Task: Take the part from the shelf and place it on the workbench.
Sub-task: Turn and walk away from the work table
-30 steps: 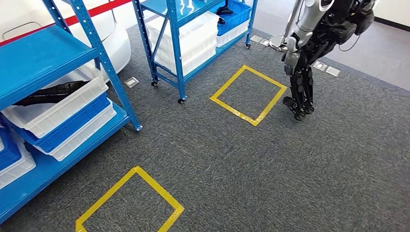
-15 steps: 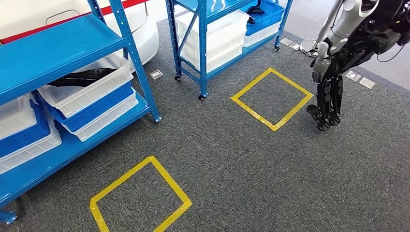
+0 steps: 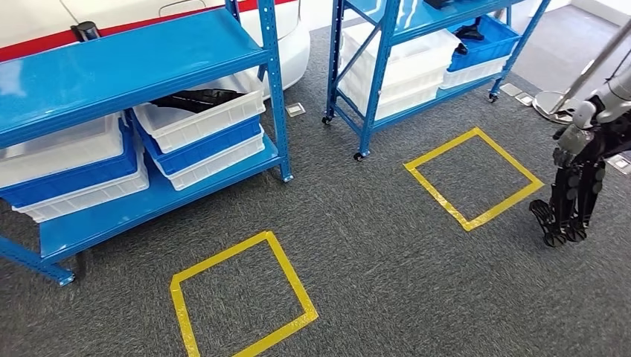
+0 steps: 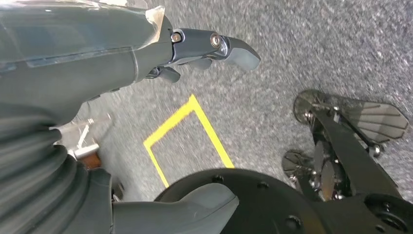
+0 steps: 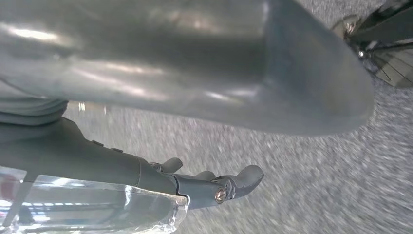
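Part (image 3: 195, 98): a black piece lying in the top white bin (image 3: 201, 119) of a stack on the lower level of the near blue shelf (image 3: 134, 63), well apart from either hand's fingers.
Left hand (image 4: 195, 51): hanging over grey carpet (image 3: 387, 253), fingers (image 4: 234, 48) extended and loosely apart, holding nothing (a yellow tape square (image 4: 187, 134) lies on the floor beyond the fingertips).
Right hand (image 5: 204, 187): fingers (image 5: 243, 178) lightly curved, nothing between them, blurred carpet beyond.
Second shelf (image 3: 417, 44): further back, on castors, carrying white and blue bins.
Floor marks: two yellow tape squares (image 3: 242, 297) (image 3: 472, 178), one before each shelf.
Another robot (image 3: 577, 175): standing at the far tape square's right.
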